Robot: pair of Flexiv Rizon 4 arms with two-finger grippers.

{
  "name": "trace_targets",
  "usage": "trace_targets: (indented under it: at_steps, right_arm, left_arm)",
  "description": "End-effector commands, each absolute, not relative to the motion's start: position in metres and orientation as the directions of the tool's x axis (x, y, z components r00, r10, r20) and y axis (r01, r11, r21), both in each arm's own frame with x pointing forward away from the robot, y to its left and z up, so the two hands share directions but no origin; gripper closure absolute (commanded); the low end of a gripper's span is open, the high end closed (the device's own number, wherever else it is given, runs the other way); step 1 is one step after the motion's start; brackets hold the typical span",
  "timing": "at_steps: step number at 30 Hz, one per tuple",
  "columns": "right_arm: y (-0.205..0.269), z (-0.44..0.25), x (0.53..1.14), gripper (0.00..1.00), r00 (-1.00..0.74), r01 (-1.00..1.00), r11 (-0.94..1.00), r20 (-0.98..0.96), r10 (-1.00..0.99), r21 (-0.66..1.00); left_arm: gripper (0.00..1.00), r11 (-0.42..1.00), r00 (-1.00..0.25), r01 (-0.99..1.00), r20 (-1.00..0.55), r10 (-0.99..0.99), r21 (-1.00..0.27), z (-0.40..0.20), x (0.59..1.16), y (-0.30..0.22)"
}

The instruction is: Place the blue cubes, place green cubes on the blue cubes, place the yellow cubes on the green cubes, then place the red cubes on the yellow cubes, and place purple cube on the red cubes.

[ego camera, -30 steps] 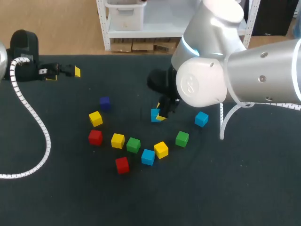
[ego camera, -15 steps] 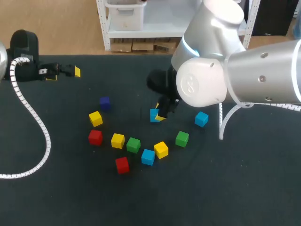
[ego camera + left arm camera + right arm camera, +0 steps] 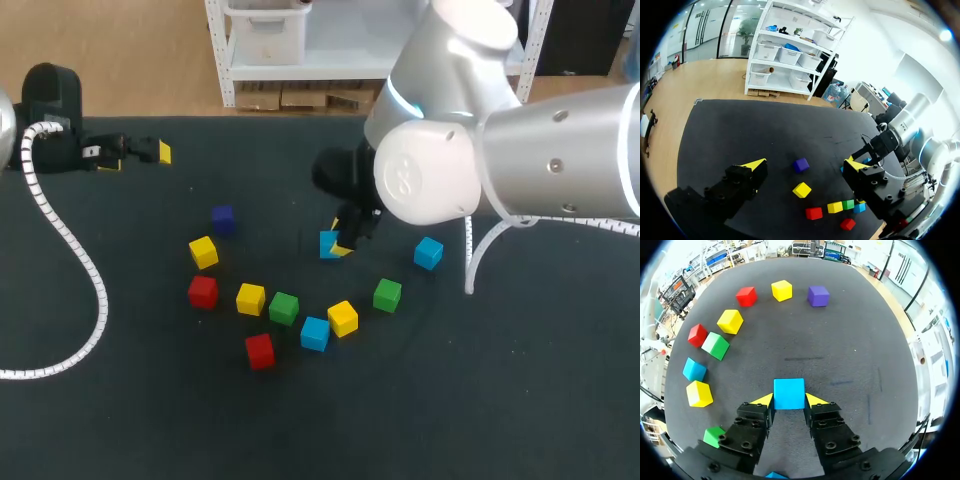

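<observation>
Over the last second nothing has shifted. The right gripper (image 3: 789, 401) stays low over the mat (image 3: 520, 400), its yellow tips pressed against two opposite sides of the held blue cube (image 3: 789, 391), which rests on the mat. I judge the cube set down and the release yet to come, so the first step, setting out the blue base, is nearly done and no stack exists. Counting outward from that gripper, a second blue cube (image 3: 428, 252) lies just behind it, showing only as a sliver under the wrist in its own view. Off to one side come the near green cube (image 3: 715, 436), the near yellow cube (image 3: 699, 393) and the third blue cube (image 3: 694, 369), these last two close together. Further ahead on the same side are the far green cube (image 3: 716, 345) with the near red cube (image 3: 697, 334) beside it, then the middle yellow cube (image 3: 730, 321), the far red cube (image 3: 746, 296) and the far yellow cube (image 3: 782, 290). A little nearer than the far yellow cube is the purple cube (image 3: 818, 295). That makes three blue, two green, three yellow, two red and one purple, all lying singly. The left gripper (image 3: 137, 157) hangs well apart from all of them, beyond the purple cube, with its fingers spread wide and holding nothing.
</observation>
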State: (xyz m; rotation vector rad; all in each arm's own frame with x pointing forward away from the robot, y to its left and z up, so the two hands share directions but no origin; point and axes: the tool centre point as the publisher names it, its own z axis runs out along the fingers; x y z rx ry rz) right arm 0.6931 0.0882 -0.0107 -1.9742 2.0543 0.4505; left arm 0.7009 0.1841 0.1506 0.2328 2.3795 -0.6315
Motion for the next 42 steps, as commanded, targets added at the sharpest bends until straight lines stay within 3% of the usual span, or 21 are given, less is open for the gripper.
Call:
trace_targets:
  at_steps: [1, 13, 31, 42]
  right_arm:
    - [0.089, -0.013, 0.696, 0.00, -0.044, -0.998, 0.025, -0.395, -0.918, 0.055]
    - [0.070, 0.014, 0.690, 0.00, -0.013, -1.000, 0.003, -0.389, -0.921, 0.026]
    - [-0.036, 0.067, 0.676, 0.00, 0.392, -0.900, -0.434, -0.478, -0.786, -0.025]
    - [-0.063, 0.050, 0.676, 0.00, 0.580, -0.774, -0.630, -0.464, -0.669, -0.059]
  left_arm:
    - [0.00, 0.867, -0.768, 0.320, -0.640, 0.002, -0.381, 0.150, 0.701, 0.184]
    - [0.00, 0.867, -0.768, 0.320, -0.640, 0.002, -0.381, 0.150, 0.701, 0.184]
    - [0.00, 0.867, -0.768, 0.320, -0.640, 0.002, -0.381, 0.150, 0.701, 0.184]
    - [0.00, 0.867, -0.768, 0.320, -0.640, 0.002, -0.381, 0.150, 0.701, 0.184]
